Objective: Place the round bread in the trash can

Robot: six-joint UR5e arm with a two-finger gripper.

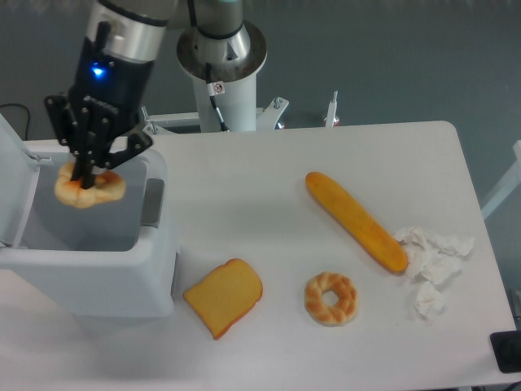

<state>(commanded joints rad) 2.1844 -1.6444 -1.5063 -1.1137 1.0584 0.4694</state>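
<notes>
- Round bread (88, 186) hangs above the open mouth of the trash can (81, 277), pinched in the gripper (84, 173), whose fingers run through the hole of the ring and grip its rim.
- Step in hand, as judged: the carry is done; the release is not yet done.
- Next move calls for spreading the fingers so the bread drops inside. A short descent first would likely lessen any bounce.
- Clearance: the bread sits inside the rim outline, nearer the back-left side, close to the raised lid (15, 175). That lid is the nearest obstruction.
- The bin occupies the left edge of the tabletop (269, 195).
- Toast slice (224, 296), twisted ring (330, 298), long loaf (355, 221) and crumpled paper (431, 261) lie to the right.
</notes>
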